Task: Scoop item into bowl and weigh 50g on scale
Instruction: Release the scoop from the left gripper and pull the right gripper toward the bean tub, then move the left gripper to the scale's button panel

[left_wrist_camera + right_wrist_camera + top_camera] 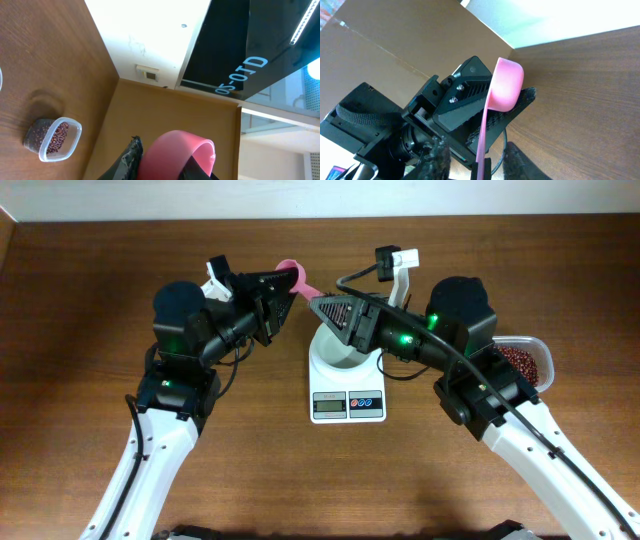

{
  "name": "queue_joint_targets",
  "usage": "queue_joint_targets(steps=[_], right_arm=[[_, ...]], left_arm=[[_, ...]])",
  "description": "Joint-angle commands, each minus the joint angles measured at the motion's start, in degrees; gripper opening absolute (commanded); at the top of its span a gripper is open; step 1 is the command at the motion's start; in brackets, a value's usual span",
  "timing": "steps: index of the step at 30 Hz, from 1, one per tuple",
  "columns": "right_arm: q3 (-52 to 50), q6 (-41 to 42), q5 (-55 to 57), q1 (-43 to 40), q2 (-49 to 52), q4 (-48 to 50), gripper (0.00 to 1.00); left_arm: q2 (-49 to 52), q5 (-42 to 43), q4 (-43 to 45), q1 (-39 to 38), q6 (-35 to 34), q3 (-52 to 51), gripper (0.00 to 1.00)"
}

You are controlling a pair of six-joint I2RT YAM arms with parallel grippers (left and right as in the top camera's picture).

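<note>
A brown wooden table (80, 280) fills the overhead view, and two white-and-black arms reach in from the near edge and bend toward each other over its middle. Between them stands the white scale (348, 405), its grey display and coloured buttons facing the near edge; the digits are too small to read. On it sits the white bowl (330, 355), partly hidden under the right gripper, its visible inside empty. A clear plastic tub (546, 356) stands well apart at the right edge of the table, beside the right arm. The left gripper (288, 288) hangs above the table just left of the scale, clamped on the cup of a pink scoop (505, 90). The right gripper (477, 167) points at it from above the bowl, and the scoop's thin handle runs down between its dark fingers (440, 160). Those jaws stand apart, with a gap showing on each side of the handle. The small red-brown beans (57, 137) lie heaped in the tub.
</note>
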Motion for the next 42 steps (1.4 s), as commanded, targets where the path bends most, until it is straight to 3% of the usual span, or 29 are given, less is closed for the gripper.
queue_joint_targets(steps=[1, 3, 6, 8, 10, 12, 17, 22, 24, 27, 28, 31, 35, 42], right_arm=[[0.7, 0.1, 0.8, 0.4, -0.5, 0.2, 0.24], [0.7, 0.1, 0.8, 0.4, -0.5, -0.2, 0.11], [0.7, 0.1, 0.9, 0.3, -0.5, -0.1, 0.05], [0.7, 0.0, 0.8, 0.3, -0.5, -0.1, 0.04], [0.7, 0.0, 0.9, 0.3, -0.5, -0.2, 0.04], [0.7, -2.1, 0.9, 0.3, -0.5, -0.8, 0.04], [0.7, -10.2, 4.1, 0.2, -0.5, -10.3, 0.04], [0.7, -14.2, 2.3, -4.8, -0.5, -21.9, 0.04], [0.7, -19.2, -4.4, -9.8, -0.5, -27.5, 0.04], [0.7, -27.5, -11.9, -17.0, -0.5, -37.1, 0.04], [0.7, -31.4, -12.7, -21.2, -0.5, -43.1, 0.04], [0.7, -38.7, -12.8, -28.3, -0.5, -52.0, 0.04], [0.7, -47.4, -12.5, -36.8, -0.5, -61.4, 0.04], [0.7, -50.0, -8.2, -39.9, -0.5, -64.7, 0.04]], left_arm=[[-0.2, 1.0, 0.1, 0.2, -0.1, 0.2, 0.08], [-0.2, 1.0, 0.1, 0.2, -0.1, 0.2, 0.08], [-0.2, 1.1, 0.1, 0.2, -0.1, 0.2, 0.08], [-0.2, 1.1, 0.0, 0.2, -0.1, 0.2, 0.16], [-0.2, 1.0, -1.2, 0.2, -0.1, 0.2, 0.74], [-0.2, 0.6, -2.9, 0.2, 3.6, 0.2, 1.00], [-0.2, -0.7, -4.3, 0.3, 30.8, 0.2, 0.99], [-0.2, -0.7, -18.8, 0.3, 49.1, 0.2, 0.99], [-0.2, -0.8, -25.2, 0.3, 58.8, 0.2, 0.77], [-0.2, -2.9, -34.2, 0.3, 67.7, 0.2, 0.11], [-0.2, -4.9, -37.9, 0.2, 69.3, 0.2, 0.00], [-0.2, -6.0, -44.7, -1.6, 76.2, 0.2, 0.00], [-0.2, -14.1, -52.6, -9.0, 81.0, -0.5, 0.00], [-0.2, -14.9, -51.9, -18.2, 79.9, -1.9, 0.00]])
